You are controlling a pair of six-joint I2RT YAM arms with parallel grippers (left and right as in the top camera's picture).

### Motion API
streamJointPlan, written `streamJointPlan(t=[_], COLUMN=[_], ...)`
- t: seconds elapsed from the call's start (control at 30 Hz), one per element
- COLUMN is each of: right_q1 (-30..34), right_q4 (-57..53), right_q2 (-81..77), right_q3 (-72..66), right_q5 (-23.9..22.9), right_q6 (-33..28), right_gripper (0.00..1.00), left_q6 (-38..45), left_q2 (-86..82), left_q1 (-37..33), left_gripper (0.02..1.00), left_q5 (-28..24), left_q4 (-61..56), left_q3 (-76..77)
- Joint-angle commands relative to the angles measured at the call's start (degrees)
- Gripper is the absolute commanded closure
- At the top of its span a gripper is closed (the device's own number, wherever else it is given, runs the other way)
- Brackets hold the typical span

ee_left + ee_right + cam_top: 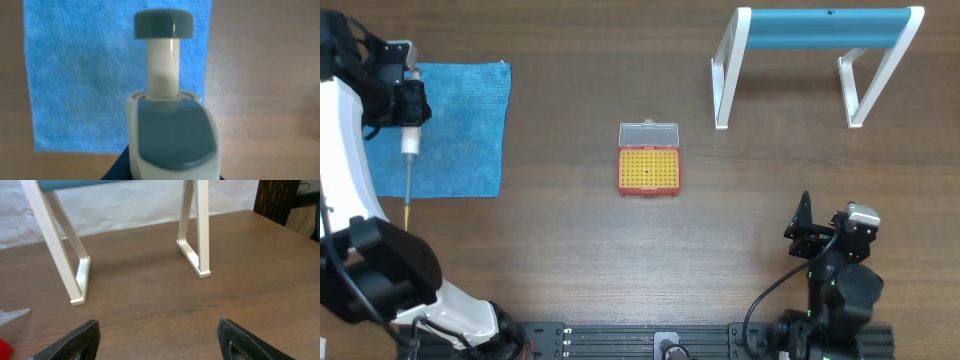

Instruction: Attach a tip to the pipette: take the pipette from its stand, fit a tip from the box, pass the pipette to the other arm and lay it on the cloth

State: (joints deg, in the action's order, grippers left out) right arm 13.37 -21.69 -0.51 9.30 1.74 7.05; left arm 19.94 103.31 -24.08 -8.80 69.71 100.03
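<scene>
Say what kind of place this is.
Probably a lab-style bench set up on a wooden table: a pipette, a box of pipette tips and a pipette stand with a blue bar.

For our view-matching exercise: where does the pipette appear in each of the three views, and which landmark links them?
Top view: pipette at far left, held by the left gripper, across the blue cloth and its left part.
Left wrist view: in the middle, close up, blue cloth behind it.
Right wrist view: faces the stand and table instead.
Shared landmark: the blue cloth.
</scene>
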Motion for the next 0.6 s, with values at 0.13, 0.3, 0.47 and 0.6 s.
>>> streamJointPlan(t=[0.13, 0.3, 0.47, 0.6], right_q1=[-0.3, -0.3, -0.3, -0.3], right_q4=[3.8, 3.8, 3.8, 3.8], right_q2=[-1.3, -1.3, -1.3, -1.3], right_q3=[-3.8, -3.8, -3.8, -3.8], right_q5=[-3.9, -3.7, -3.7, -3.7], right_q6=[1.2, 1.2, 1.2, 1.2], right_gripper=[0.224, 0.224, 0.222, 0.224], left_q6=[0.5, -4.5, -6.2, -7.8], left_q2=[8.3, 14.4, 19.5, 21.9], left_q1=[0.2, 0.3, 6.3, 10.3], left_gripper=[0.991, 0.991, 0.991, 0.989], left_q5=[0.4, -1.6, -1.6, 1.6], left_q4=[-10.7, -18.0, -25.4, -31.7], left_q3=[1.5, 1.5, 1.5, 1.5])
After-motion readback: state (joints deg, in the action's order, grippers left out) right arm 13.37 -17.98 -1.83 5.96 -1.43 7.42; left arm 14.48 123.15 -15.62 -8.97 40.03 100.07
